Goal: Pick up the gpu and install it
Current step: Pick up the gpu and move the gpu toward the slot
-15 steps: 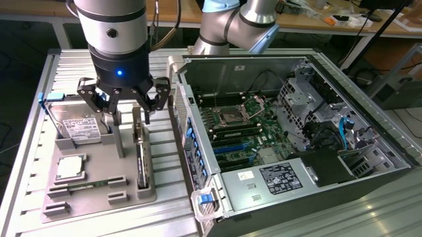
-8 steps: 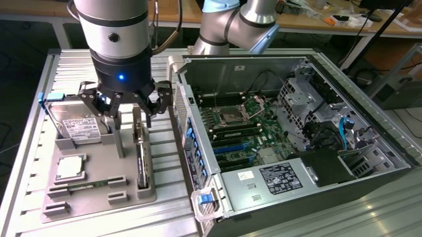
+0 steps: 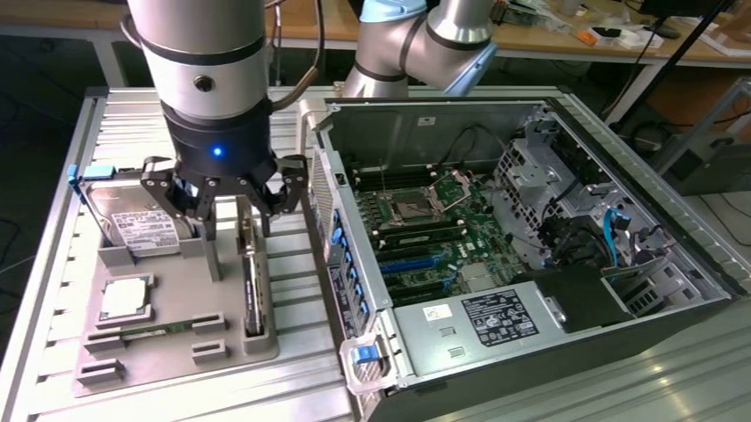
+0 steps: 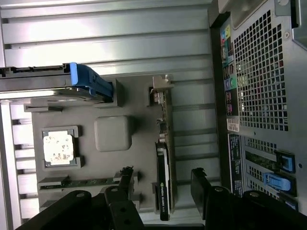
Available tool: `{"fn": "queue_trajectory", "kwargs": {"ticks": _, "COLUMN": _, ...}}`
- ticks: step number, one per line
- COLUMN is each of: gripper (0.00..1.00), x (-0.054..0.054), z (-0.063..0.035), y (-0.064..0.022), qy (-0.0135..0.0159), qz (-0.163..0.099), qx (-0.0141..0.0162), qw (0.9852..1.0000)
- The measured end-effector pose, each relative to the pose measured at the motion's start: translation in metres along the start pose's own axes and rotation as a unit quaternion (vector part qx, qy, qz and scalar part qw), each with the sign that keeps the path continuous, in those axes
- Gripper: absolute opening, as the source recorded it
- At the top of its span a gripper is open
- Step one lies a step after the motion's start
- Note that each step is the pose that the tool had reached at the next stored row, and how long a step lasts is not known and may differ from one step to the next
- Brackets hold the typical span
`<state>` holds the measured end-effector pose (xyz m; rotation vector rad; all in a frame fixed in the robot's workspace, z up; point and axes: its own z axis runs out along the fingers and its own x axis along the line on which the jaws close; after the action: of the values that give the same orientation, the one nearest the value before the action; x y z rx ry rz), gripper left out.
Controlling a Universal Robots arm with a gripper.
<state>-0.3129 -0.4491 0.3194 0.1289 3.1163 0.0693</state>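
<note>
Gripper [image 4: 163,184] spread wide, empty, poised over gpu [image 3: 251,290]. Gpu standing on edge in tray [image 3: 188,308] slot beside case [image 3: 564,387], straight below, between the fingers, long axis crosswise to their closing line, broad faces toward each finger.

My arm [image 3: 405,35] bends at the top middle of the exterior view. Its silver last link hangs straight down in the upper left and ends in a black wrist [image 3: 217,145] with a small blue light. My gripper [image 3: 229,220] points downward, left of the frame's middle, its fingers [image 3: 185,204] spread wide apart.
</note>
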Motion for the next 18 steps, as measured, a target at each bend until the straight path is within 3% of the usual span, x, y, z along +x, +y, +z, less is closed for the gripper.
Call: {"fn": "queue_trajectory", "kwargs": {"ticks": 18, "gripper": 0.60, "x": -0.005, "z": 0.0266, "y": -0.0072, "qy": 0.0000, "qz": 0.000, "qx": 0.0000, "qw": 1.0000}}
